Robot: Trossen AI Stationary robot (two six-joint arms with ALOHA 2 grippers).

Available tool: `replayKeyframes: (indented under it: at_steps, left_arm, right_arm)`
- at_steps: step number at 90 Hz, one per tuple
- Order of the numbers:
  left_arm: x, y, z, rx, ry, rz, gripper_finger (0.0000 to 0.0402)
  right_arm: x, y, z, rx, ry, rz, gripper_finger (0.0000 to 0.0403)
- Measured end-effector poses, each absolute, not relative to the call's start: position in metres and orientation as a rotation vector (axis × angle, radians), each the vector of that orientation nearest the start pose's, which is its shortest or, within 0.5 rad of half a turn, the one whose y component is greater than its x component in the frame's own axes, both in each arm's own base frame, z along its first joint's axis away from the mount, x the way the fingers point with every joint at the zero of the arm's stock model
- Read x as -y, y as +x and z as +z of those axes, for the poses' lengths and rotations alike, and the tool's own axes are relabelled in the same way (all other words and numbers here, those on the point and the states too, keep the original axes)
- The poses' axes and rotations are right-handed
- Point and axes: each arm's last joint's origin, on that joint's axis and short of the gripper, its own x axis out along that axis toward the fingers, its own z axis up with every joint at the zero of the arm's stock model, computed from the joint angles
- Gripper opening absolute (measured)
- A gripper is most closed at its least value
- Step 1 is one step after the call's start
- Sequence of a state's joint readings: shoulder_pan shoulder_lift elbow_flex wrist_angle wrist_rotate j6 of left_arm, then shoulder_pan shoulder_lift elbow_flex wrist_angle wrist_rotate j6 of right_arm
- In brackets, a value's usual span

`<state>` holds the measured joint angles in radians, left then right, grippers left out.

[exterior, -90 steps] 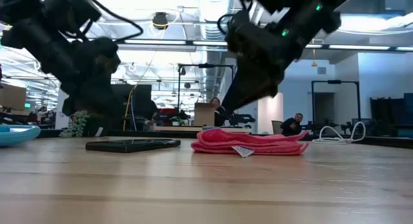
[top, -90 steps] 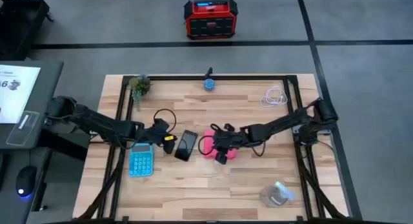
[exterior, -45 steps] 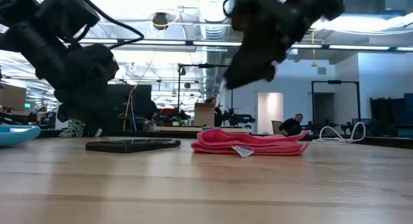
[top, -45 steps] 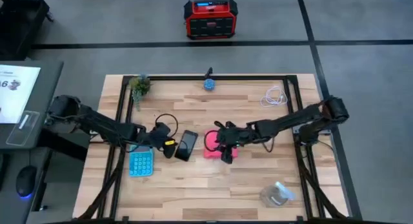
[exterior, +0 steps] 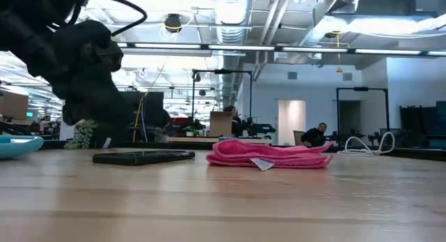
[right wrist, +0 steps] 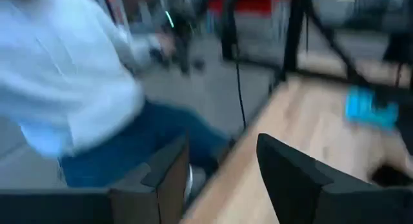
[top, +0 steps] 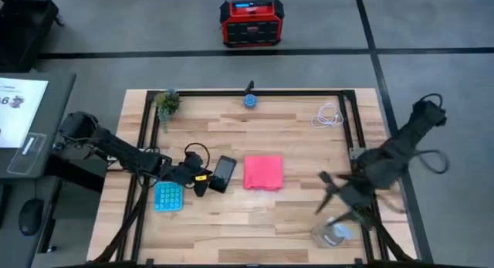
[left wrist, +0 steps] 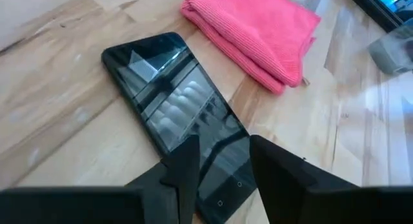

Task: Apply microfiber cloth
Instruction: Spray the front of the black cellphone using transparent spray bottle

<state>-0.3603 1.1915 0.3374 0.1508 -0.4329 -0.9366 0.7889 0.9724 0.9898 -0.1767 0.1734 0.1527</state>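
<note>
The microfiber cloth (top: 263,173) is pink-red and lies folded flat on the wooden table, its fold showing in the low view (exterior: 268,155). Left of it lies a black phone (top: 223,174), and a light blue calculator (top: 167,196) sits farther left. My left gripper (left wrist: 222,153) is open, its fingers standing over the phone's near end (left wrist: 219,185); I cannot tell whether they touch it. My right gripper (top: 323,195) is open and blurred. It is off toward the table's right near corner, well away from the cloth.
A clear bottle (top: 332,233) lies near the right front corner, beside my right arm. A white cable (top: 330,115), a blue object (top: 250,100) and a small plant (top: 167,103) sit along the far edge. The right wrist view shows a person (right wrist: 77,88) beyond the table.
My right gripper has left the cloth, risen and swung fast toward the table's right near corner. The cloth stays flat where it lay, now uncovered. My left gripper has edged a little toward the near edge over the phone.
</note>
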Motion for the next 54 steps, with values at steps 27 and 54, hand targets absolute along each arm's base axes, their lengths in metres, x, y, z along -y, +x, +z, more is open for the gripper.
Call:
replayKeyframes:
  at_steps: [27,54]
  left_arm:
    - [0.058,0.192,0.143,-0.531,-0.645,0.393,0.0118]
    - [0.058,0.192,0.143,-0.515,-0.663,0.415,0.0118]
  right_arm:
    - [-0.156,0.107,0.381,-0.411,0.185,0.456,0.0224]
    - [-0.166,0.105,0.373,-0.779,0.346,0.237,0.024]
